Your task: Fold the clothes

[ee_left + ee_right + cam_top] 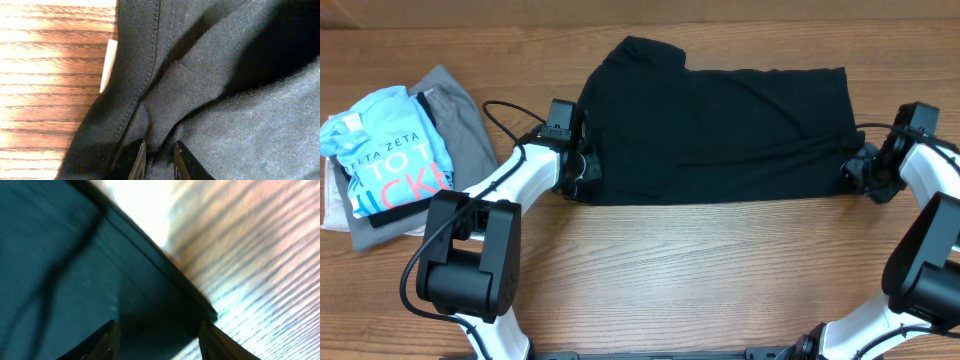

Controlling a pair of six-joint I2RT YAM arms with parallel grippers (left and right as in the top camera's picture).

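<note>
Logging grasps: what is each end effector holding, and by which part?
Left end effector is part open over the black T-shirt, not yet pinching it; right end effector is open, holding nothing.

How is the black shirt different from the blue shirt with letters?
The plain black soft T-shirt has no print; the light blue shirt has white and pink letters. The black one lies spread out mid-table; the blue one sits bunched on a grey garment at the left. The left pincer is part open over the black one; nothing touches the blue one. Both are cloth.
</note>
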